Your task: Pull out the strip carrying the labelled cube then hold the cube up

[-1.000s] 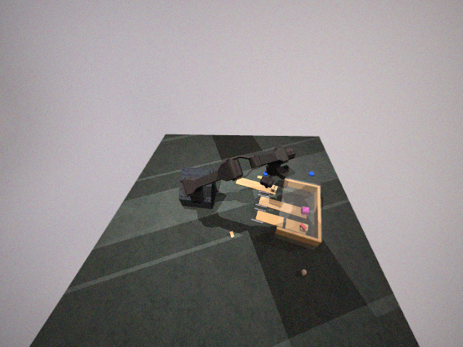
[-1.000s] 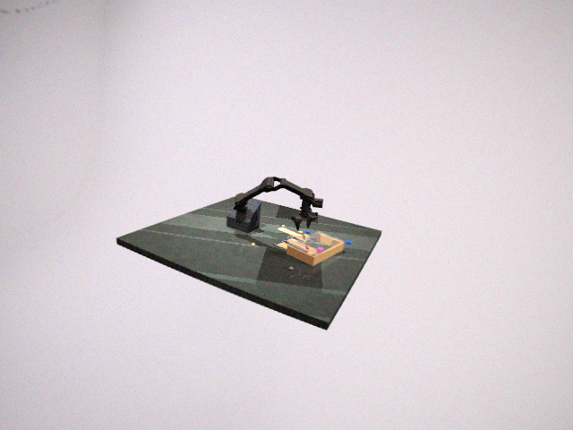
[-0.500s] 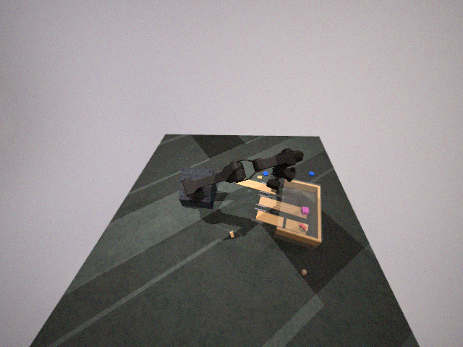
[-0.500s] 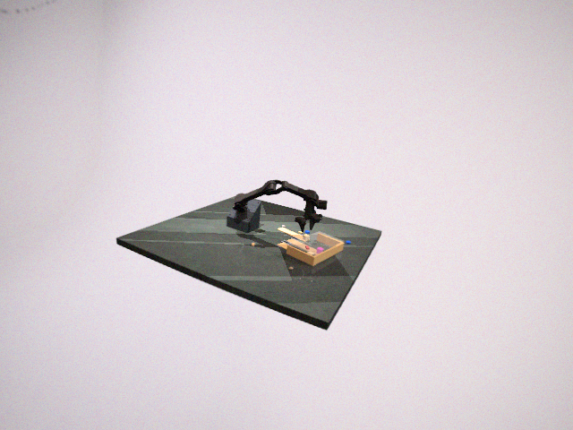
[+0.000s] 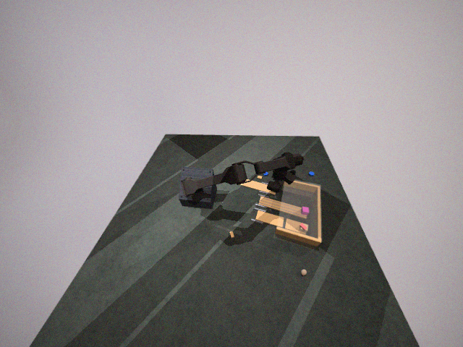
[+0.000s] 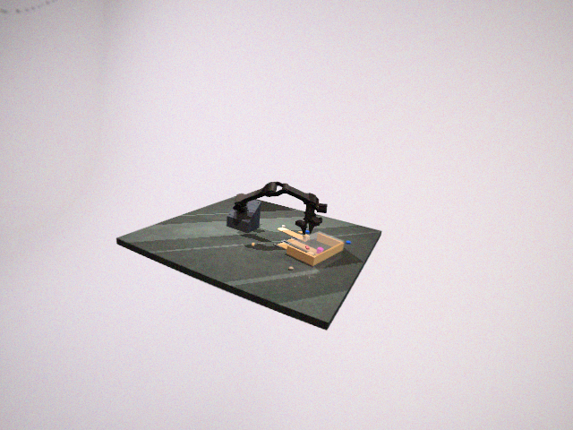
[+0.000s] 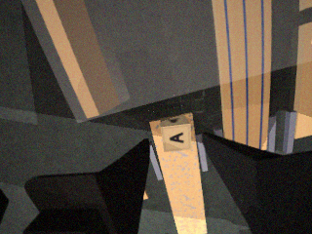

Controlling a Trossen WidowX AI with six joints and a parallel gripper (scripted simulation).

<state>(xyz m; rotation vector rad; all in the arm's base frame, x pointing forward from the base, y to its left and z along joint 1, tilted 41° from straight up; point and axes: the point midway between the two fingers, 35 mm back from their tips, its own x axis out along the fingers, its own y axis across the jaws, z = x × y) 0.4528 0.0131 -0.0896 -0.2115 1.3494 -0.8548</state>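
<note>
While half-closed, fingers (empty) flank labelled cube (image 7: 176, 136).

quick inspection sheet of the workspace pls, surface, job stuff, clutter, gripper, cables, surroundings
surface: dark green banded table top.
job's things: tan cube marked A on a speckled tan strip; blue-lined strip; clear-covered wooden tray holding a magenta block and a pink block.
clutter: beige ball, small tan chip, two blue discs.
grippers: dark gripper partly closed, fingers either side of the cube, not gripping.
cables: nothing seen.
surroundings: plain pale grey backdrop.
</note>
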